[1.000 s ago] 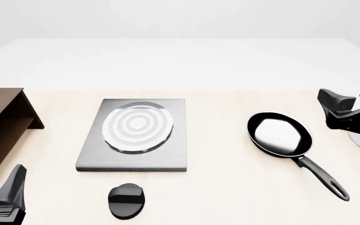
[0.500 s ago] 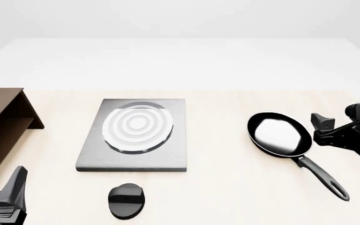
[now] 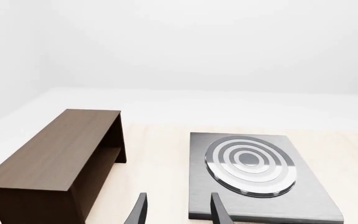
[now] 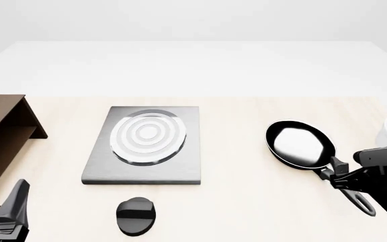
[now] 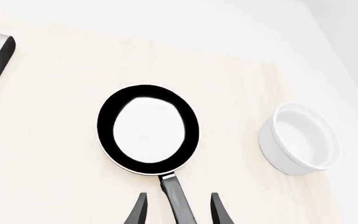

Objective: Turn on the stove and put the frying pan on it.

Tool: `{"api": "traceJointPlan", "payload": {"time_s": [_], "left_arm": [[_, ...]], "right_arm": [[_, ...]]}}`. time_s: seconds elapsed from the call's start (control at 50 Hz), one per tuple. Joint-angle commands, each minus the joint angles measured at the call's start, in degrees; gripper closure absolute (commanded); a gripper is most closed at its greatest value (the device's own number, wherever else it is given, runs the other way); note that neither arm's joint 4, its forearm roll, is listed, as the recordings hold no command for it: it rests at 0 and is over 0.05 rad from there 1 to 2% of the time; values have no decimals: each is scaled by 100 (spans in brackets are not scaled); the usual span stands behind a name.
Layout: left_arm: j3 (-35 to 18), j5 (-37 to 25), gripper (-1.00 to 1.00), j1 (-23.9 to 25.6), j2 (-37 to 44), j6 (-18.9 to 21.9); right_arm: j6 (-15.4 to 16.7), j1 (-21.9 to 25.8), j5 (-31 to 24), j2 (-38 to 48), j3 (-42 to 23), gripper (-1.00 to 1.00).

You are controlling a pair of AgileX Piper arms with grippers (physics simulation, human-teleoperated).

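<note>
In the left wrist view we are idling our open left gripper [image 3: 177, 210] before the stove [image 3: 260, 177]; in the front and right wrist views our open right gripper [image 5: 176, 210], having swung down, is straddling the frying pan [image 4: 301, 145] handle, readying a grasp.

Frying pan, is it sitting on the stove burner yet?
No, in the front view the frying pan lies on the table, off to the right of the stove, whose burner is bare.
</note>
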State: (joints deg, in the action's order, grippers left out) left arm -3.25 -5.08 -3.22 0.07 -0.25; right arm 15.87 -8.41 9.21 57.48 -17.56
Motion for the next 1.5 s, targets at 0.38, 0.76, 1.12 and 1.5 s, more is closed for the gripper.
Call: {"api": "traceJointPlan", "payload": {"time_s": [0.38,0.76,1.12,1.5], "left_arm": [[19,-78,-100,21,1,-45],[49,-89,-100,8,4,-58],[49,-131,-100,11,5,-111],[29,-143,-100,-10,3,-125]], "right_arm": [[415,-452,2179,1993,544,-100],[467,-590,3447,3358,713,-100],[606,-638,4523,4701,732,-100],[669,-684,4631,4493,827,100]]}}
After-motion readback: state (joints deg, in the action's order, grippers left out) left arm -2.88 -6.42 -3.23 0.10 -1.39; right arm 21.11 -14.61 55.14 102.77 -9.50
